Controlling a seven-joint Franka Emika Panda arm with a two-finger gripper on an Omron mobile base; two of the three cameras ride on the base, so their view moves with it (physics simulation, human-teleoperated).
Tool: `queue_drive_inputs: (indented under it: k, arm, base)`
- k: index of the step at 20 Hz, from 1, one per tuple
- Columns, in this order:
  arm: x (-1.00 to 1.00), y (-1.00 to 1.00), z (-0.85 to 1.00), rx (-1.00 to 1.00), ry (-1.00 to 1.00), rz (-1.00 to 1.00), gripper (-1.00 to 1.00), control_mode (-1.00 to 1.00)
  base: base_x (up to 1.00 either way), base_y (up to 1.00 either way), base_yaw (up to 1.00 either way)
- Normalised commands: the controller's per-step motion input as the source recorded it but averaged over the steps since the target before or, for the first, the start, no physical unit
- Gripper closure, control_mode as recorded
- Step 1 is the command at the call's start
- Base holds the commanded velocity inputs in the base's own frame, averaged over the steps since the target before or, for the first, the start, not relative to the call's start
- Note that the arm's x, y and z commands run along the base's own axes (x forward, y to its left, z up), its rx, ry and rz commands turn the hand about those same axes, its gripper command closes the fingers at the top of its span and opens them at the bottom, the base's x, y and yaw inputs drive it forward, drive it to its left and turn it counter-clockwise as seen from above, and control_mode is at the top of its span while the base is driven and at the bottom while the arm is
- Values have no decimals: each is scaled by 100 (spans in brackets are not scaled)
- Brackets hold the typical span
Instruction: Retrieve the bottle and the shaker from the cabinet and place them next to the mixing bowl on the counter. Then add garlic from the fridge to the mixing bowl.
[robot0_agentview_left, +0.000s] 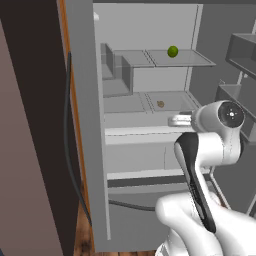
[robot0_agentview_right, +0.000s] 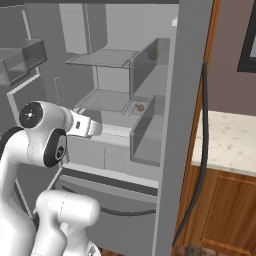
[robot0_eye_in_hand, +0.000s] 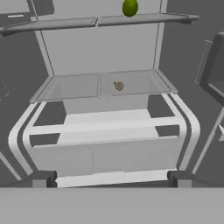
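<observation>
The fridge stands open in front of me, its pale grey inside facing the hand. The garlic, a small tan lump, lies on the middle glass shelf toward the back. My gripper is open, fingertips wide apart, held level in front of the drawers, below and short of the garlic, with nothing between them. The hand points into the fridge. A strip of the counter lies right of the fridge. Bottle, shaker, cabinet and mixing bowl are out of view.
A green lime rests on the upper glass shelf. Door bins hang on the open door beside the arm. White drawers fill the space under the middle shelf. Brown cupboards sit under the counter.
</observation>
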Motion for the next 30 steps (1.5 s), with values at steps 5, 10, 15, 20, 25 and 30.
queue_drive_inputs:
  k: [5,10,15,20,25,30]
  arm:
    - [29,-6,21,0,-5,0,-100,-100]
    - [26,-2,36,0,-1,2,-100,-100]
    - [22,-9,6,0,-3,7,-100,-100]
    - [24,-11,0,0,-7,7,-100,-100]
    - [38,-1,0,0,-2,1,-100,-100]
    - [44,-2,0,0,0,0,-100,-100]
  base:
    - [0,0,0]
    - [0,0,0]
    - [0,0,0]
    - [0,0,0]
    - [0,0,0]
    - [0,0,0]
